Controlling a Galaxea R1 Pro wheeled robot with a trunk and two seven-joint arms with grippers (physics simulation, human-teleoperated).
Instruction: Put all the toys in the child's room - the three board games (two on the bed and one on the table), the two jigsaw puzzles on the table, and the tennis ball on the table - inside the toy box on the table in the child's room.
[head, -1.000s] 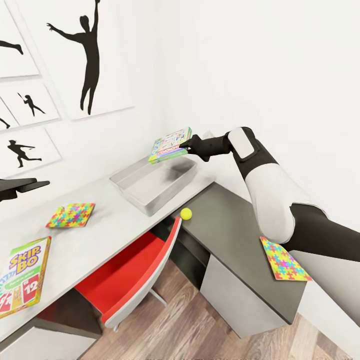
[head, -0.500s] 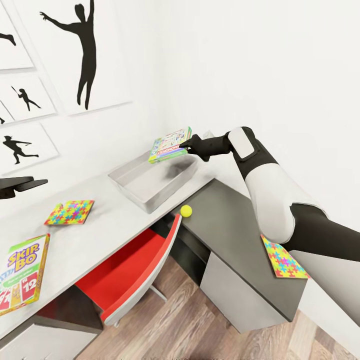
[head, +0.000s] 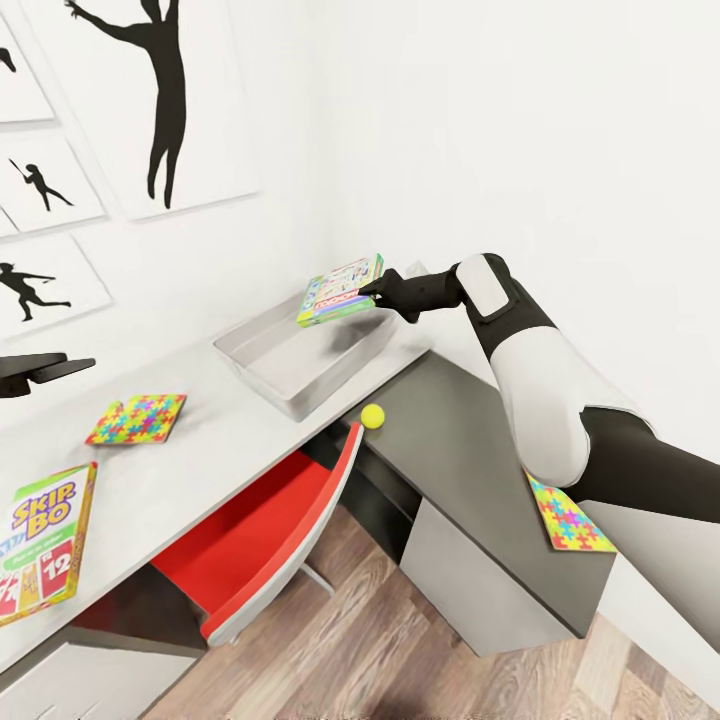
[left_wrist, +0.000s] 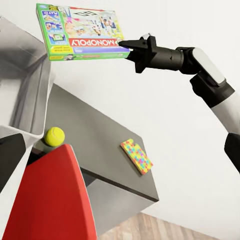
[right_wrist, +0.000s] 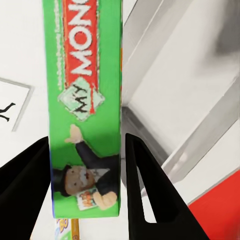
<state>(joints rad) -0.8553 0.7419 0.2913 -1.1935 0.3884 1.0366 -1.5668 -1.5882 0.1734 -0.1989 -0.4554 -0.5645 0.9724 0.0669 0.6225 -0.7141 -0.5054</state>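
Nothing on the table had moved since a second before; just the camera had swung a little. Going from the left, the SKIP-BO box lay flat, then a jigsaw puzzle. Next came the toy box. The right gripper was closed on the green Monopoly box, up over the toy box. The tennis ball sat near the table's corner. Another puzzle lay on the dark cabinet.

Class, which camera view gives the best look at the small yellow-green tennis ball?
The left wrist view: the small yellow-green tennis ball looks largest there, beside the red chair back. The head view shows the ball smaller, at the dark cabinet top's edge.
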